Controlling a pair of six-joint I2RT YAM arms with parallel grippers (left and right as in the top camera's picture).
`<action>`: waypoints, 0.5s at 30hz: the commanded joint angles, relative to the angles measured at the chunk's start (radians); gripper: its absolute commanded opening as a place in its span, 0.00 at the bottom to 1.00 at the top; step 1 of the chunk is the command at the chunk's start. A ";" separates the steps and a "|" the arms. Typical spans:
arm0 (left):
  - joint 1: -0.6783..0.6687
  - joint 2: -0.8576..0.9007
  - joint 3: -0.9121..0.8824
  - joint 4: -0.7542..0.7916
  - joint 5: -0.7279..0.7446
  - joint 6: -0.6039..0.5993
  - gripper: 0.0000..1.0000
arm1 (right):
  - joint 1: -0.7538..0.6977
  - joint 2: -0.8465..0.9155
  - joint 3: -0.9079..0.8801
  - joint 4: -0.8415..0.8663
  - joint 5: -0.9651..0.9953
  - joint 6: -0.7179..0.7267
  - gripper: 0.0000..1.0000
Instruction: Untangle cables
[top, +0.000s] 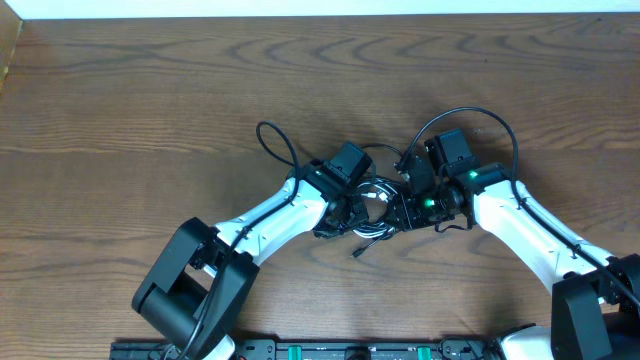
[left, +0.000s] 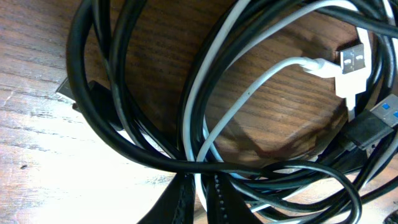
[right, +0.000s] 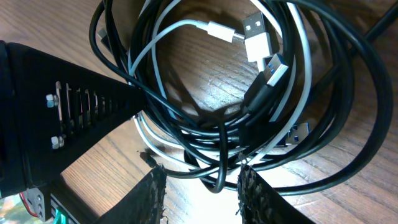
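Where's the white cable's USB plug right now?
In the right wrist view the white USB plug lies upper centre-right inside the coil, just above the black USB plug; overhead, that tangle sits centre-frame.

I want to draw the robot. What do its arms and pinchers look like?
The left arm and right arm are white tubes with chunky black joints and a thin black wire along each. The right arm has small green lights near its wrist. The left gripper and right gripper are black, with bumpy fingers.
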 joint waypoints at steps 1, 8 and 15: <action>-0.003 0.022 0.001 0.003 -0.023 -0.003 0.15 | 0.008 0.005 -0.007 0.000 0.002 -0.014 0.36; -0.003 0.022 0.001 0.018 -0.025 -0.002 0.15 | 0.008 0.010 -0.039 0.007 0.001 -0.006 0.34; -0.003 0.022 0.001 0.031 -0.039 -0.002 0.15 | 0.008 0.010 -0.113 0.079 0.001 0.069 0.31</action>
